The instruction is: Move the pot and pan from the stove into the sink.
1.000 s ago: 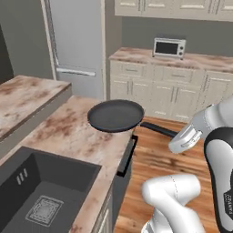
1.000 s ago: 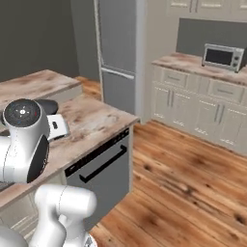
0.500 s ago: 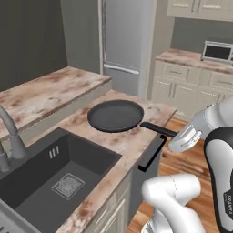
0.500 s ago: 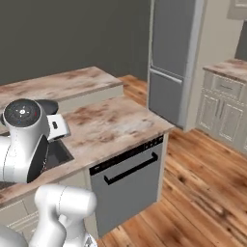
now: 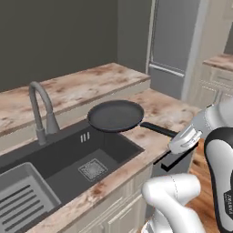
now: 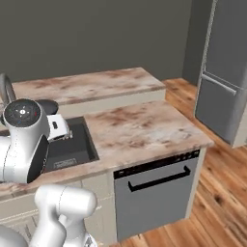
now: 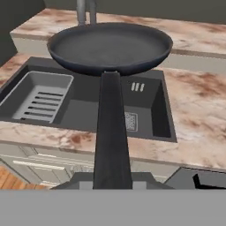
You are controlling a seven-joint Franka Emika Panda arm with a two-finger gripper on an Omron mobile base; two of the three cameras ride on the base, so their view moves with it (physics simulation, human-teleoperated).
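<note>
Fingers (image 7: pixel 112 183) pinch the end of the pan's handle; the grip itself sits at the hand view's bottom edge, the tips not clearly separable. Pan (image 5: pixel 115 115) held level in the air, bowl straight out ahead of the fingers, long axis running directly away from them. Bowl hangs over the near right part of the sink (image 5: pixel 54 157), rim partly above the counter (image 5: pixel 168 113) edge. Faucet (image 5: pixel 43 109) beyond the bowl, rack (image 7: pixel 37 99) off to the left. Judgement: a short push forward and then down should place it in the basin.
</note>
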